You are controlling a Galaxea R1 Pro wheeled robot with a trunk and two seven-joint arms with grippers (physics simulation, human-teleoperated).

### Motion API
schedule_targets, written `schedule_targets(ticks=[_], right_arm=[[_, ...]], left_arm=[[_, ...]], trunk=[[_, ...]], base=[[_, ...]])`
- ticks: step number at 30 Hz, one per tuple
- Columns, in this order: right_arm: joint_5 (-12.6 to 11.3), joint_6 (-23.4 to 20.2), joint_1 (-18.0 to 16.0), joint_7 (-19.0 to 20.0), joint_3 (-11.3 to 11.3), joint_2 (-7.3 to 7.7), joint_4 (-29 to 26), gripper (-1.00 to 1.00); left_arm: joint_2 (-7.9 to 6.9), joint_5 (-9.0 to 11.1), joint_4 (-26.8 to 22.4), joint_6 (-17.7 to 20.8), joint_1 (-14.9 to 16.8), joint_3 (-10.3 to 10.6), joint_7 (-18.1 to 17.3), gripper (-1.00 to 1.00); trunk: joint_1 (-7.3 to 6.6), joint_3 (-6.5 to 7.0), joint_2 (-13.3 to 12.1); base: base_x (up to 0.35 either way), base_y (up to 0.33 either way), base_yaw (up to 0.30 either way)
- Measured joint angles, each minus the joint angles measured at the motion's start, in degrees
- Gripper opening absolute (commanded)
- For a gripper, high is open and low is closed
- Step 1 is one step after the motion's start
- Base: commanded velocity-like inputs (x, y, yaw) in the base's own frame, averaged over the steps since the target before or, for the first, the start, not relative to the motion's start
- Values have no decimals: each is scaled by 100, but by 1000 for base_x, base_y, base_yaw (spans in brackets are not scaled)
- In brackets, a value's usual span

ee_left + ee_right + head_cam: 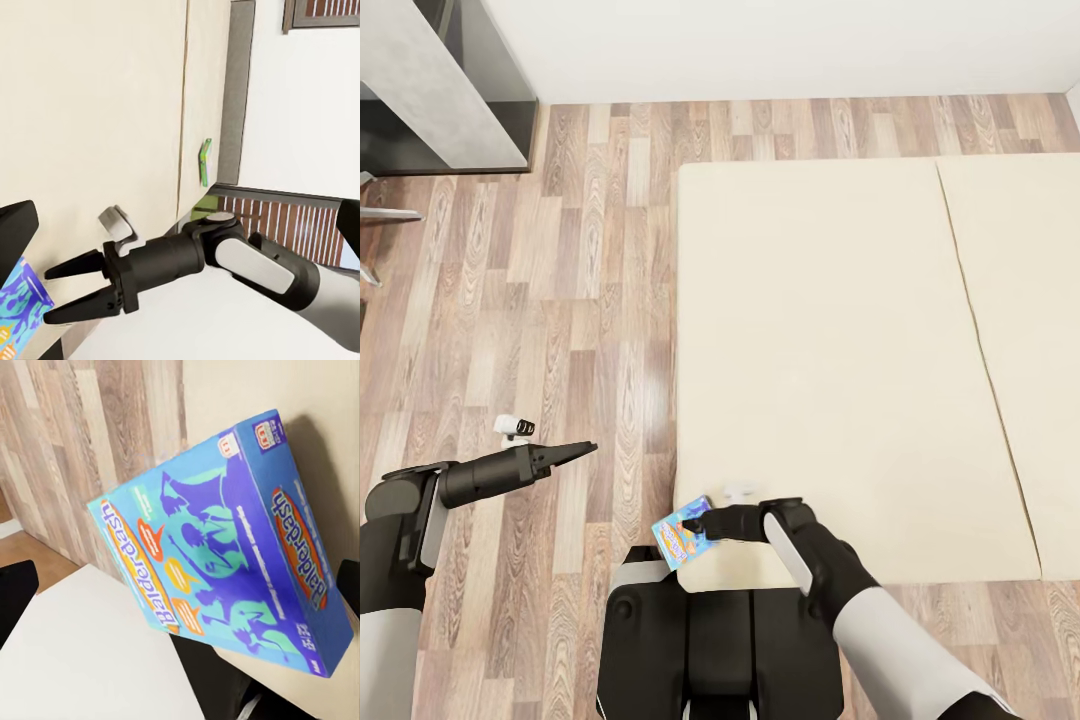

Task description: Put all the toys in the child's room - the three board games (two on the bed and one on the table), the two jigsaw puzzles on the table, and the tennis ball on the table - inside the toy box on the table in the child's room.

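Observation:
A blue board game (682,537) marked "Balderdash" lies tilted over the near left corner of the bed (840,350). It also shows in the right wrist view (225,547) and in the left wrist view (16,311). My right gripper (695,525) is open, its fingertips (71,266) spread apart right at the box's edge. My left gripper (588,448) hangs open over the wood floor to the left of the bed, holding nothing. A green-edged board game (204,161) lies far off on the mattress by the grey headboard (238,82).
A grey cabinet (430,80) stands at the back left, with thin metal legs (380,215) at the left edge. Wood floor (560,300) runs along the bed's left side. My dark base (710,640) is against the bed's near corner.

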State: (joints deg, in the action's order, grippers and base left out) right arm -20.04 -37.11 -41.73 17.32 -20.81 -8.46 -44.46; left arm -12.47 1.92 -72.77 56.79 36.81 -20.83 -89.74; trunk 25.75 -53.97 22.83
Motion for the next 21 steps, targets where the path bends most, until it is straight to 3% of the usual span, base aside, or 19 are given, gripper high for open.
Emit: schedule_targets(ticks=[4,12,21], right_arm=[[-6,-270,9,-4,4,17,-396,100],[-12,-756,348,-30,12,33,-1233,100],[-13,-943,554,-43,19,40,-1748,100]], left_arm=[[0,0,0,-1,0,0,0,100],[0,0,0,-1,0,0,0,100],[0,5,0,-1,0,0,0,100]], trunk=[[0,0,0],[0,0,0],[0,0,0]], base=[[0,0,0],[0,0,0],[0,0,0]])
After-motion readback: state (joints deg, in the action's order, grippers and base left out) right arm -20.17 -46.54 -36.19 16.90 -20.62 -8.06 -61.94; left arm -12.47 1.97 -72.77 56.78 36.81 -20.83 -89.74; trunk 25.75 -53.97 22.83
